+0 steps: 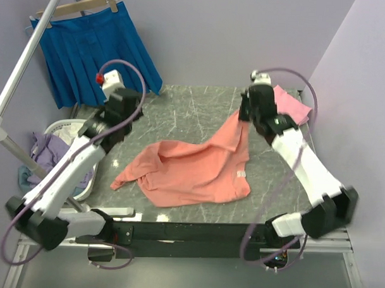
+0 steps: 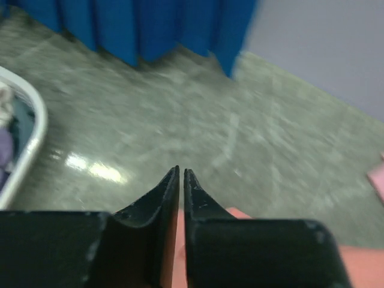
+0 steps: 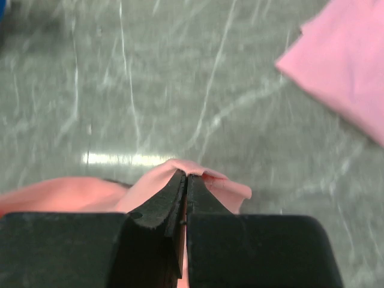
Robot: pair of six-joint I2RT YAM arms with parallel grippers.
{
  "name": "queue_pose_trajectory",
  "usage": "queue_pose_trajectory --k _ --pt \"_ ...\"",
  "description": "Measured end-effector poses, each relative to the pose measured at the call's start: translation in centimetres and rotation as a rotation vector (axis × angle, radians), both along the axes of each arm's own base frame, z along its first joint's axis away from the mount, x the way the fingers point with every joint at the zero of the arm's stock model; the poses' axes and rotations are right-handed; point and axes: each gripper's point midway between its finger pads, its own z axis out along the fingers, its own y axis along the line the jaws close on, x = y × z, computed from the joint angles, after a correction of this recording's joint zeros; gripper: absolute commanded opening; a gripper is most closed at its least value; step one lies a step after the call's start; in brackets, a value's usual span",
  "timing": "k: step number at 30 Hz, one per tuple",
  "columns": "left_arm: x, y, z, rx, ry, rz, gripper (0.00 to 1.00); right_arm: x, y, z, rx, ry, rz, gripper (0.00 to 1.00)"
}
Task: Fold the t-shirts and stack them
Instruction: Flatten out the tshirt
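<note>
Holding salmon-orange t-shirt (image 1: pixel 191 169) up by one edge over table (image 1: pixel 181 112).
Clamping right gripper (image 3: pixel 185 175) fully closed on raised far-right edge, remainder lying crumpled across table centre; hovering left gripper (image 2: pixel 181 171) above far-left area, jaws parted by thin slit, gripping nothing; lying folded at far-right corner, pink t-shirt (image 1: pixel 292 103).

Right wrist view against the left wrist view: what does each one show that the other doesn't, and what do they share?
Only the right wrist: the right hand shut on a fold of the salmon t-shirt, and a broad stretch of the pink t-shirt. Only the left wrist: the blue skirt, a white basket rim, and the left hand, fingers a slit apart. Both: the grey marbled table and salmon cloth.
</note>
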Motion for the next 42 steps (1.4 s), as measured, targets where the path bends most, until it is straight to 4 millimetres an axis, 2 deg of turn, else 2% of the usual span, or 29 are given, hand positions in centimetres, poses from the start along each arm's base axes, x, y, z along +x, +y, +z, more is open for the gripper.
queue_pose_trajectory --k 3,4,6,7,8,9,11,12,13,14,16,18,19,21,23,26,28,30,31,33,37,39,42 --pt "5.4 3.3 -3.0 0.001 0.048 0.096 0.01 6.3 -0.6 0.8 0.009 0.005 -0.044 0.00" --pt "6.8 4.0 -4.2 -0.002 0.067 0.114 0.01 8.4 -0.6 1.2 0.017 -0.007 -0.051 0.00" --pt "10.0 5.8 -7.2 -0.008 0.118 0.155 0.07 13.3 -0.5 1.8 0.029 -0.023 -0.062 0.00" --pt "11.6 6.5 -9.1 -0.011 0.151 0.168 0.11 15.9 -0.3 1.9 0.039 -0.039 -0.064 0.14" --pt "12.8 7.0 -10.6 -0.010 0.176 0.168 0.23 17.8 -0.1 1.5 0.044 -0.037 -0.061 0.42" --pt "14.1 7.4 -12.4 -0.010 0.213 0.165 0.34 20.7 -0.2 1.7 0.050 -0.052 -0.066 0.79" --pt "16.2 7.1 -15.0 -0.008 0.271 0.122 0.56 24.9 0.4 1.3 0.093 -0.101 -0.059 0.79" --pt "17.3 6.5 -16.0 -0.010 0.293 0.089 0.63 26.1 0.3 0.3 0.103 -0.102 -0.059 0.80" --pt "18.1 5.8 -16.8 -0.016 0.310 0.054 0.69 26.8 0.0 -1.8 0.114 -0.071 -0.062 0.82" --pt "18.5 4.8 -17.4 -0.031 0.322 0.013 0.77 26.6 -0.6 -3.9 0.115 -0.023 -0.075 0.82" --pt "17.9 3.0 -18.2 -0.056 0.351 -0.070 0.83 24.9 -2.0 -8.9 0.116 0.092 -0.102 0.83" --pt "17.0 0.9 -18.3 -0.091 0.343 -0.147 0.86 21.3 -3.5 -13.4 0.114 0.223 -0.134 0.85" --pt "16.1 0.0 -18.6 -0.101 0.349 -0.182 0.86 19.4 -4.2 -15.0 0.113 0.279 -0.147 0.85" --pt "14.0 -2.1 -19.2 -0.111 0.374 -0.249 0.84 16.3 -4.8 -16.3 0.113 0.345 -0.163 0.86" --pt "12.2 -4.2 -19.8 -0.106 0.398 -0.307 0.84 13.6 -4.7 -15.8 0.116 0.363 -0.161 0.87" --pt "9.2 -7.3 -21.2 -0.095 0.437 -0.388 0.88 9.8 -4.5 -13.1 0.121 0.321 -0.150 0.88" --pt "6.3 -8.8 -22.7 -0.092 0.475 -0.431 0.90 7.3 -4.4 -11.5 0.129 0.295 -0.139 0.88" --pt "3.6 -9.5 -24.1 -0.094 0.515 -0.458 0.91 5.3 -4.6 -10.5 0.141 0.276 -0.138 0.88" --pt "2.1 -9.4 -24.9 -0.096 0.542 -0.462 0.94 4.5 -4.8 -10.5 0.147 0.271 -0.142 0.88" --pt "0.5 -9.1 -25.7 -0.104 0.572 -0.456 0.95 3.0 -4.8 -11.2 0.157 0.287 -0.143 0.88" --pt "0.3 -9.0 -25.7 -0.115 0.568 -0.447 0.91 0.5 -4.5 -14.4 0.174 0.377 -0.138 0.86" --pt "0.9 -9.2 -25.4 -0.111 0.555 -0.443 0.88 -0.2 -4.1 -15.4 0.181 0.411 -0.124 0.85" --pt "2.7 -9.6 -25.1 -0.101 0.535 -0.427 0.85 -0.6 -3.4 -15.9 0.193 0.427 -0.102 0.85"
